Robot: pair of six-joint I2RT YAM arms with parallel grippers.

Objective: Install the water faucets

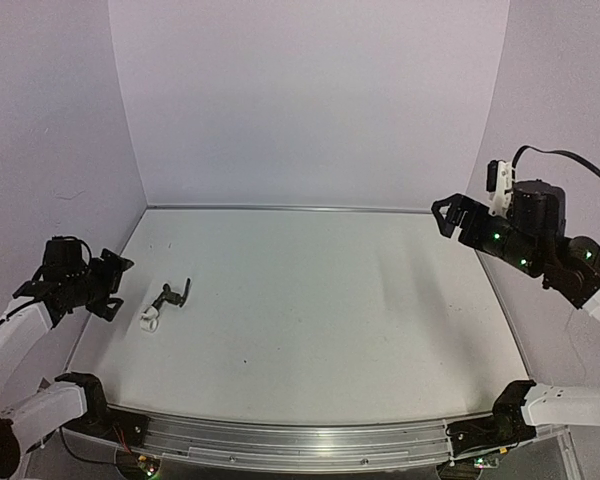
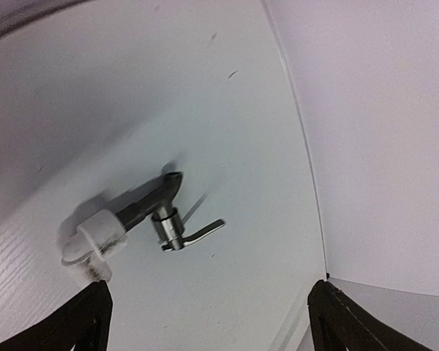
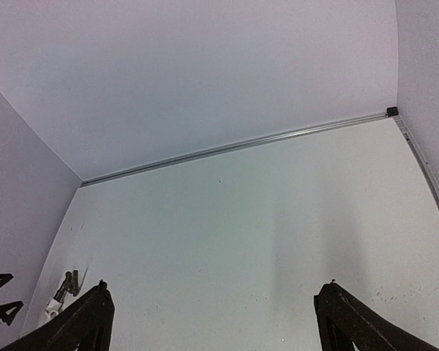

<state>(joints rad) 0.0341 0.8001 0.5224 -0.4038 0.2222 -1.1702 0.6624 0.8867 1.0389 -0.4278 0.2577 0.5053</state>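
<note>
Left claw spread wide, empty, just beside tap. Tap flat on table, stem end touching white fitting. Right claw parted, empty, well apart from tap.

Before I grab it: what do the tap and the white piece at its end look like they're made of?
Tap: likely metal, dark grey with a dull sheen and bright glints along its handle. White fitting: probably plastic; it looks shiny and smooth, with bright glints.
</note>
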